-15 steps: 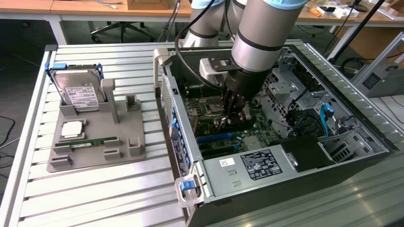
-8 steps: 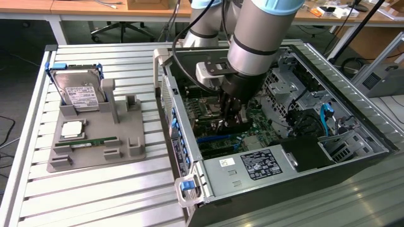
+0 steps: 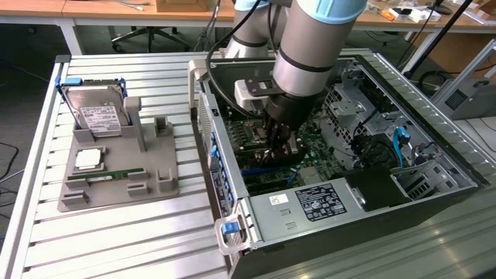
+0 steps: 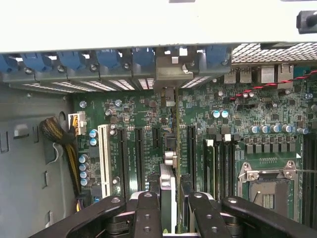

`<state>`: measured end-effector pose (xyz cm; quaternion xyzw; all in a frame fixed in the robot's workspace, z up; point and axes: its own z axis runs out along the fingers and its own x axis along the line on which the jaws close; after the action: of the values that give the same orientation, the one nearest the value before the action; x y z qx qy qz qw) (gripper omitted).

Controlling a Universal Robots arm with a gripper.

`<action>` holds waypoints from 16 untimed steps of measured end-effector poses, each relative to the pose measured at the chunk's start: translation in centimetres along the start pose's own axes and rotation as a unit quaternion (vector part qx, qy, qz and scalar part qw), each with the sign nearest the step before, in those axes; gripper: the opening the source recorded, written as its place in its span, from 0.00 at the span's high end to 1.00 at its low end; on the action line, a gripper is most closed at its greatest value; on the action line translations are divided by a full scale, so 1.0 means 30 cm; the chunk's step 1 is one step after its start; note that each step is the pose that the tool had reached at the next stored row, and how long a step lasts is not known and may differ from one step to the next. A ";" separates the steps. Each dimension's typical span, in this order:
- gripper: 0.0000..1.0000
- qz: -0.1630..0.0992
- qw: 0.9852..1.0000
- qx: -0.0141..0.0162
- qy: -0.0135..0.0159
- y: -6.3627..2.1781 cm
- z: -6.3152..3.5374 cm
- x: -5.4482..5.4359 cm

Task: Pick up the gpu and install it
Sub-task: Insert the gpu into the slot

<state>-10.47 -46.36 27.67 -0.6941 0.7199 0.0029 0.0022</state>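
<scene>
Slatted table [image 3: 116, 250], bearing the open computer case [image 3: 349, 253] laid on its side. At the exterior view's left is a grey fixture tray [image 3: 108, 202] with the hard drive [image 3: 97, 113] and the RAM stick [image 3: 116, 173] in their holders. My arm [image 3: 310, 46] reaches down into the case over the motherboard [image 4: 237, 104]. Step in hand, as I judge it: installation, with the pick-up done, since the gpu [image 4: 169, 178] is in my gripper [image 4: 173, 208], inside the case. The card stands on edge and is seen edge-on from my wrist. It runs in line with the long black expansion slots [image 4: 138, 153] toward the rear wall, and its grey metal bracket [image 4: 173, 74] lies among the blue slot latches [image 4: 106, 57]. Whether its lower edge already touches a slot I cannot tell. My fingers [image 4: 148, 208] stand about halfway apart, one on each face of the card, pinching it near the end away from the bracket. Seating, in my judgement, calls for the card's edge to lie parallel to its slot and directly over it, with the bracket clear of the rear wall. It also calls for a straight push toward the board without tilt, since a skewed card could jam or strain the slot.
</scene>
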 end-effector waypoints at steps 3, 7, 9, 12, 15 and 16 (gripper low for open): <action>0.73 0.000 1.000 0.000 0.000 0.001 0.002 -0.003; 0.73 0.000 1.000 0.000 0.000 0.003 0.007 -0.004; 0.73 0.000 1.000 0.000 0.000 0.004 0.011 -0.004; 0.73 0.000 1.000 0.000 0.000 0.005 0.014 -0.005; 0.73 0.000 1.000 0.000 0.000 0.007 0.018 -0.007; 0.73 0.000 1.000 0.000 0.000 0.008 0.019 -0.007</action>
<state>-10.70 -46.14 27.11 -0.6941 0.7199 0.0029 0.0023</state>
